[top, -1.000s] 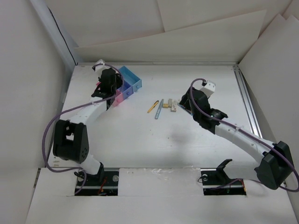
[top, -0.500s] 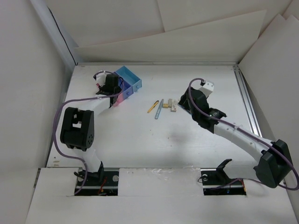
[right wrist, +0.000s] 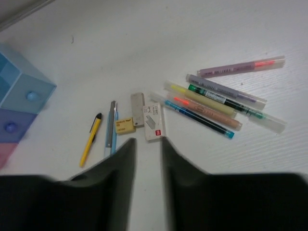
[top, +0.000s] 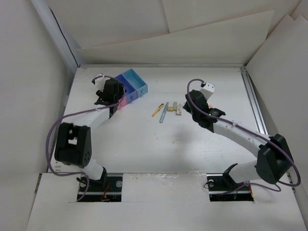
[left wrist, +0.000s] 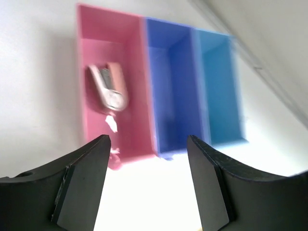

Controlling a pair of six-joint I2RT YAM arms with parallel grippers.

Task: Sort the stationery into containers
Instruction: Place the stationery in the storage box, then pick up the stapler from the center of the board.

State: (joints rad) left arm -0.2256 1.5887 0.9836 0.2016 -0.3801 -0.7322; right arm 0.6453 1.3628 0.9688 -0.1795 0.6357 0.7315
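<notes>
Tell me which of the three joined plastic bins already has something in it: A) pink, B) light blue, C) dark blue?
A: the pink plastic bin holds a small pink-and-silver item, while the dark blue bin and the light blue bin show bare floors.

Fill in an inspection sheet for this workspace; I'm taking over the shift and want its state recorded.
Surface: white table.
Job's things: pink bin holds one small item; dark blue bin and light blue bin look empty; yellow pen, blue-grey pen, blocks and markers lie loose on the table.
Clutter: nothing seen.
Grippers: left gripper open over the bins; right gripper nearly closed, empty, near the blocks.
Cables: purple cable along each arm.
Surroundings: white panels; rail at right.
</notes>
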